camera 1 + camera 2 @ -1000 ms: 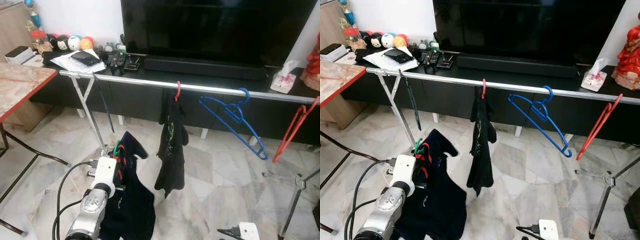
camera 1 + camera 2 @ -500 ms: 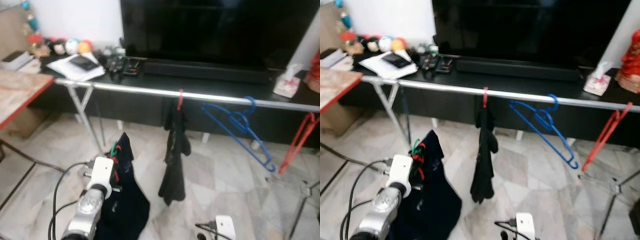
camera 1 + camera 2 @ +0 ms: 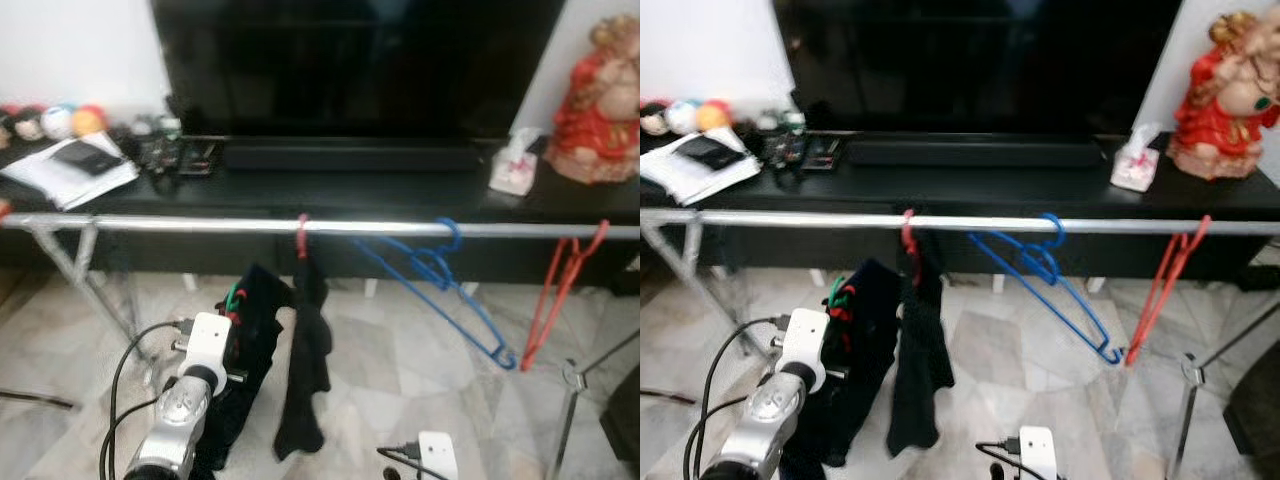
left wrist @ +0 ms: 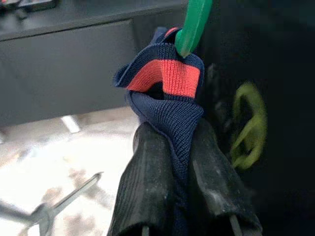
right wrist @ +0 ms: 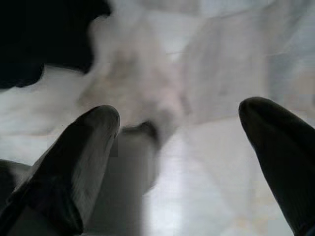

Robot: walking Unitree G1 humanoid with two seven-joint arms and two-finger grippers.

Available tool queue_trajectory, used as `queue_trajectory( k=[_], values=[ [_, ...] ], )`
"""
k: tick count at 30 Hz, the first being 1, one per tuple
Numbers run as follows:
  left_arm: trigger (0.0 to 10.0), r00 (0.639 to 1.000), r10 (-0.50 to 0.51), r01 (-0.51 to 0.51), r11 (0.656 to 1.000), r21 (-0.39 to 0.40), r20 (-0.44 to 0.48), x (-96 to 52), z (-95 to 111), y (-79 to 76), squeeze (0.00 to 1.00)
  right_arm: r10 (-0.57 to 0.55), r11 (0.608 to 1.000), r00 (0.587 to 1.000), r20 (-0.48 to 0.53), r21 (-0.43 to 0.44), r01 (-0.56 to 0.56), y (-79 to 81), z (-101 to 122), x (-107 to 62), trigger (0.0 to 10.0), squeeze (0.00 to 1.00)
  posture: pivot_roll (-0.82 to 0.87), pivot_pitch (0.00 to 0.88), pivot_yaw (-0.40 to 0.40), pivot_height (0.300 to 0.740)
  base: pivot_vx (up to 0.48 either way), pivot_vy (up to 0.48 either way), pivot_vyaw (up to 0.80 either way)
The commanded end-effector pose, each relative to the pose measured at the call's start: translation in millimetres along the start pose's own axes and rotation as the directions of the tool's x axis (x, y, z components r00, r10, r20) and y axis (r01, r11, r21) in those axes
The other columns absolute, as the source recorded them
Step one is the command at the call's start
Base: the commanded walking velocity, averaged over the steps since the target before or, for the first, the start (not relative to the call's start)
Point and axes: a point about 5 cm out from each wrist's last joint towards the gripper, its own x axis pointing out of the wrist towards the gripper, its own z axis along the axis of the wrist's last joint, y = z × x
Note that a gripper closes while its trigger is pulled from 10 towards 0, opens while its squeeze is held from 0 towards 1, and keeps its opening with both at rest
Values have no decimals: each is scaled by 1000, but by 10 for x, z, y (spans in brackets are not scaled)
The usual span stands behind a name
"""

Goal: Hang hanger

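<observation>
Before the rail (image 3: pixel 200 226), closer now than a second ago: left end effector (image 3: pixel 232 312) lifting green hanger (image 3: pixel 233 296) with dark garment (image 3: pixel 250 350). Three hangers hung already, red, blue, red. At left wrist: pinched tight on striped collar (image 4: pixel 167 78). At right wrist: fingers (image 5: pixel 74 162) spread wide over floor.

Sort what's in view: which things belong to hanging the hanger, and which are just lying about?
Job:
left gripper, shut on the navy garment
green hanger in that garment
silver rail

Lying about:
dark garment on a red hanger
blue hanger and red hanger, bare on the rail
TV
tissue box
red figurine
papers
</observation>
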Motion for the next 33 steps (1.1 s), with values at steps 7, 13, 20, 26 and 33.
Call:
queue_trajectory(
  k=[7,13,20,26,33],
  values=[
    [10000,988,108,-109,994,5,110,-119,62,210,0,-28,999,999,33,21,28,-423,31,-57,10000,0,-128,0,-25,740,286,0,0],
    [10000,983,93,-94,996,-1,159,-286,1,191,0,-56,998,998,29,23,55,-728,11,-131,10000,0,-128,0,-26,740,0,0,0],
    [10000,970,19,-48,992,113,241,-488,14,235,0,-56,998,998,19,8,56,-695,20,-117,10000,0,-125,0,-27,740,0,0,0],
    [10000,963,4,-42,989,139,268,-615,5,254,0,-28,1000,1000,7,-7,28,-391,-32,-60,10000,0,-124,0,-28,740,0,0,0],
    [10000,951,13,-59,988,141,309,-464,182,233,0,7,1000,1000,-10,-21,-8,54,-107,-21,10000,0,-123,0,-31,740,0,0,0]
  ],
)
